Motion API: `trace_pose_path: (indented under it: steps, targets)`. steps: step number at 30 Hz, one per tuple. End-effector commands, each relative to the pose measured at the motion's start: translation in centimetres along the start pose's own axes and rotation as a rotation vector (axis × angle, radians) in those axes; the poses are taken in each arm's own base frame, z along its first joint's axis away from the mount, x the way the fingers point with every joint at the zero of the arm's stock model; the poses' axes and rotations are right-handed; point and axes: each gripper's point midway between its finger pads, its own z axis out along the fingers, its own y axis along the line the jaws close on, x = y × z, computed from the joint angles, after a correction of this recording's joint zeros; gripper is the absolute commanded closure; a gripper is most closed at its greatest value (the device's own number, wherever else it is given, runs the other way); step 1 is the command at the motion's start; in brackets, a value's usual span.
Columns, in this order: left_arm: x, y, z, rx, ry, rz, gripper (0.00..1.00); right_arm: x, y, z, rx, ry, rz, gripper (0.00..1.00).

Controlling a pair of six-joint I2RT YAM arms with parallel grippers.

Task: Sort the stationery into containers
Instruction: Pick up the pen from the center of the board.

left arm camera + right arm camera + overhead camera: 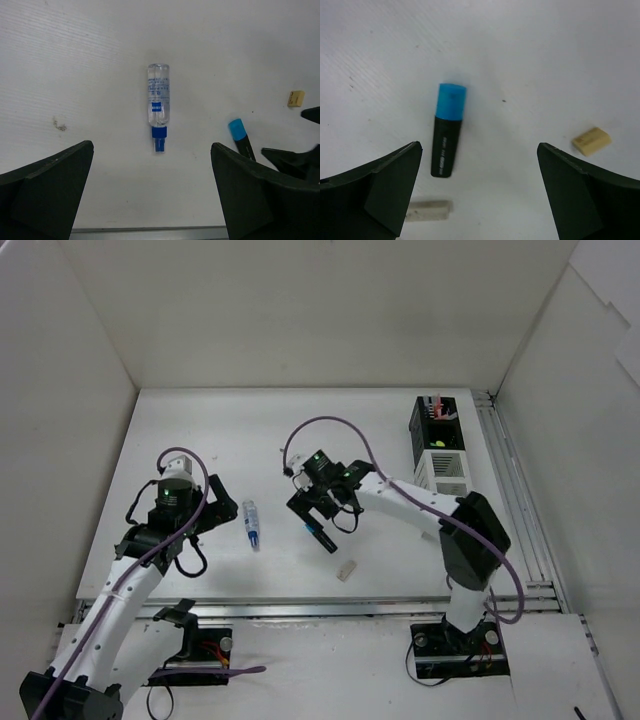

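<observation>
A white-blue tube (251, 524) lies on the table just right of my left gripper (207, 512). In the left wrist view the tube (158, 102) lies ahead of the open, empty jaws (152, 192). A blue-capped dark highlighter (322, 535) lies under my right gripper (326, 508), which is open and empty above it. In the right wrist view the highlighter (447, 131) lies toward the left finger, a beige eraser (591, 140) at the right and a whitish eraser (427, 210) at the lower left. The black container (420, 420) and white container (443, 480) stand at the far right.
The black container holds red pens (436, 404) and a yellow-green highlighter (437, 443). A pale eraser (347, 569) lies near the front edge. White walls enclose the table. A metal rail (510, 490) runs along the right side. The highlighter (240, 135) and beige eraser (296, 98) also show in the left wrist view.
</observation>
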Motion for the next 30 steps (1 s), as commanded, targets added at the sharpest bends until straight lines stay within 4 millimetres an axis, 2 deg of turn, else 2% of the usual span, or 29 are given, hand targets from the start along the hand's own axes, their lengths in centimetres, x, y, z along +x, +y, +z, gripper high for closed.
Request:
trace_pose_path:
  steps: [1,2,4,5,7,10,11,13,14,16,18,19,21,22,24,25,26,27,28,29,30]
  targets:
    - [0.1,-0.3,-0.5,0.02,-0.001,-0.049,0.01,-2.3,3.8,2.2,-0.063,-0.042,0.04,0.02]
    - [0.2,-0.2,-0.6,0.013,0.002,-0.056,0.01,-2.2,3.8,2.8,-0.04,-0.032,0.042,0.02]
    - [0.7,0.3,-0.7,-0.008,0.008,-0.06,0.0,-1.6,5.0,4.3,-0.041,0.0,0.07,0.03]
    - [0.7,0.5,-0.9,-0.013,0.005,-0.066,0.0,-1.5,4.1,4.7,0.016,0.0,0.085,0.04]
    - [0.8,0.6,-1.0,-0.017,0.006,-0.067,0.0,-0.4,4.0,5.6,0.039,0.021,0.105,0.07]
    - [0.9,0.8,-1.2,-0.019,0.003,-0.067,0.0,0.8,4.0,6.4,0.051,0.038,0.134,0.22]
    - [1.0,0.8,-1.2,-0.019,0.003,-0.069,0.0,1.5,4.3,6.7,0.042,0.052,0.139,0.38]
    - [0.6,1.3,-1.1,-0.05,-0.02,-0.072,0.01,1.7,4.5,7.2,0.036,0.043,0.15,0.48]
    - [0.6,1.3,-1.0,-0.051,-0.018,-0.07,0.0,2.0,4.8,7.4,0.024,0.053,0.146,0.59]
    - [0.6,1.4,-0.9,-0.057,-0.018,-0.076,0.01,2.2,5.2,7.8,0.008,0.062,0.141,0.65]
    - [0.6,1.4,-0.9,-0.056,-0.022,-0.084,0.01,2.5,5.2,8.0,-0.001,0.07,0.14,0.66]
    - [0.4,1.4,-1.1,-0.051,-0.035,-0.086,0.01,2.5,5.4,7.9,-0.008,0.069,0.14,0.74]
    - [0.4,1.6,-1.1,-0.061,-0.045,-0.09,0.01,2.0,5.3,7.3,-0.01,0.051,0.138,0.81]
    - [0.2,1.6,-1.2,-0.058,-0.054,-0.095,0.01,1.5,4.8,6.8,0.015,0.031,0.134,0.91]
    - [0.1,1.7,-1.4,-0.062,-0.063,-0.093,0.0,-0.8,3.4,4.5,0.057,-0.056,0.129,0.94]
    - [-0.1,1.6,-1.5,-0.059,-0.07,-0.094,0.0,-1.4,2.2,3.6,0.101,-0.088,0.131,0.96]
    - [-0.3,1.5,-1.5,-0.057,-0.074,-0.09,0.01,-2.7,0.4,1.5,0.133,-0.152,0.151,0.96]
    - [-0.5,1.5,-1.5,-0.058,-0.078,-0.092,0.0,-4.1,-0.9,0.4,0.157,-0.22,0.172,0.96]
    - [-0.4,1.5,-1.3,-0.06,-0.076,-0.091,0.0,-3.9,-3.7,-0.5,0.23,-0.248,0.196,0.98]
    - [-0.6,1.4,-1.3,-0.056,-0.081,-0.09,0.01,-5.2,-5.6,-3.3,0.278,-0.339,0.225,1.0]
    - [-0.7,1.2,-1.2,-0.048,-0.086,-0.091,0.01,-6.9,-7.3,-5.1,0.318,-0.441,0.267,1.0]
